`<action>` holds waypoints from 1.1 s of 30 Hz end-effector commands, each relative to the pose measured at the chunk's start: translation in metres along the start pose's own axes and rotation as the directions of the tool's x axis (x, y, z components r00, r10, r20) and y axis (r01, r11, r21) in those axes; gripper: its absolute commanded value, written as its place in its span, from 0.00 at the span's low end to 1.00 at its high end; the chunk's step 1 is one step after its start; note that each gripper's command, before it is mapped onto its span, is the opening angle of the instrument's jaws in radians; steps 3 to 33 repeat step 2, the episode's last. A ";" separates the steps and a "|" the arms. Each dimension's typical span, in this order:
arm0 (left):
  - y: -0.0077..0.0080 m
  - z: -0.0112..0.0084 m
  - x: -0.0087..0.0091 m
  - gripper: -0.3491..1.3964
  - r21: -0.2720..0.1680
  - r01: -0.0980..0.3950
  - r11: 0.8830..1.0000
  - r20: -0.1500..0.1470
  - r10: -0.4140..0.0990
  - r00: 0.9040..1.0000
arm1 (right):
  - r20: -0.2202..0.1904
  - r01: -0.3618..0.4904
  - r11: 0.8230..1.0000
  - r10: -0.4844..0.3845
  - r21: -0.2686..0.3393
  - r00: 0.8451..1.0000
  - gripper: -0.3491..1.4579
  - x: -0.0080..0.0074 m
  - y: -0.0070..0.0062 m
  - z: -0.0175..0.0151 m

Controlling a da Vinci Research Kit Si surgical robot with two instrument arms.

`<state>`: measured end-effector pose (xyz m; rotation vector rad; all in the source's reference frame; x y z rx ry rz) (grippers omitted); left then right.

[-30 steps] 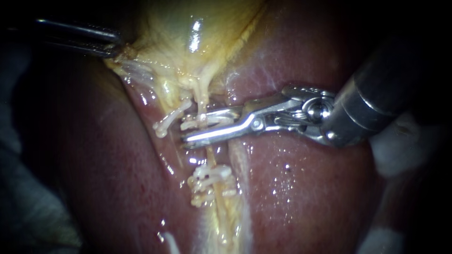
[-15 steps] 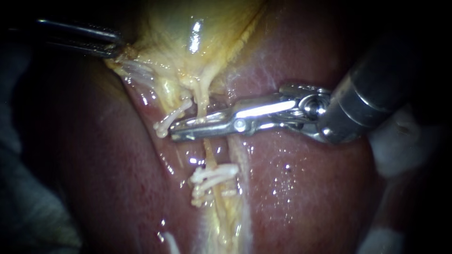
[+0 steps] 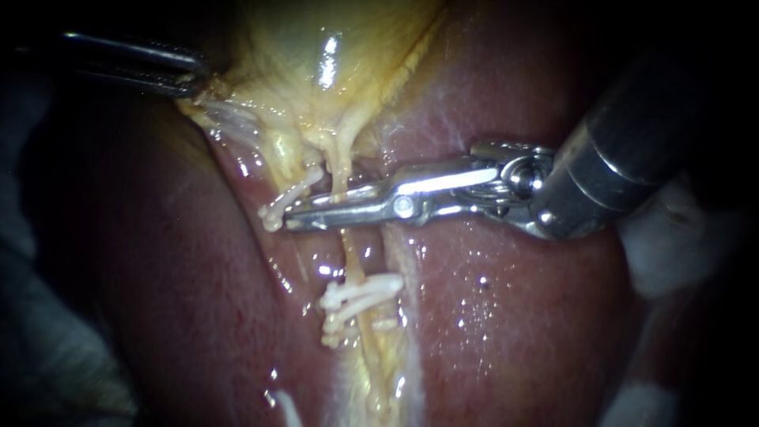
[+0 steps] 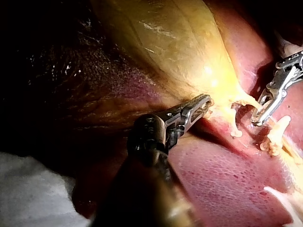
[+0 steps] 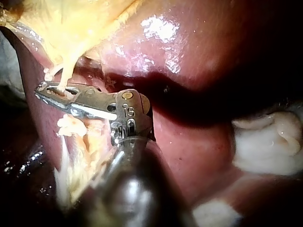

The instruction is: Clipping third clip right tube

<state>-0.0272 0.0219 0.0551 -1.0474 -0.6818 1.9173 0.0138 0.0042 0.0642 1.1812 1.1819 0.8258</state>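
The yellow gallbladder hangs over the red liver. Two pale tubes run down from it. The left tube carries a white clip. My right instrument comes in from the right, its jaws shut across the right tube. Lower on that tube sit white clips. In the right wrist view the right instrument pinches the same tube. My left instrument grips the gallbladder's edge at the upper left. The left wrist view shows the left instrument shut on yellow tissue.
White gauze lies at the right beside the liver, also visible as gauze in the right wrist view. Grey cloth lies at the lower left. A white strand lies at the lower edge.
The right instrument's jaws, open a second ago with a white clip between them around the right tube, have shut on the tube and reached slightly further left. The left instrument has held still.
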 end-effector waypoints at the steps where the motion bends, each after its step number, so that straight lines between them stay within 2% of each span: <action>1: 0.0000 0.0000 0.0000 0.00 0.000 0.000 1.000 0.000 0.000 1.000 | 0.000 0.001 1.000 -0.001 0.000 1.000 0.00 -0.0001 0.0000 0.0000; 2: 0.0000 0.0000 0.0000 0.00 0.000 0.000 1.000 0.000 0.000 1.000 | 0.001 0.002 1.000 -0.002 0.000 1.000 0.07 -0.0001 0.0000 0.0001; 33: 0.0000 0.0000 0.0000 0.00 0.000 0.000 1.000 0.000 0.000 1.000 | 0.001 0.002 1.000 -0.002 0.000 1.000 0.07 -0.0001 0.0000 0.0001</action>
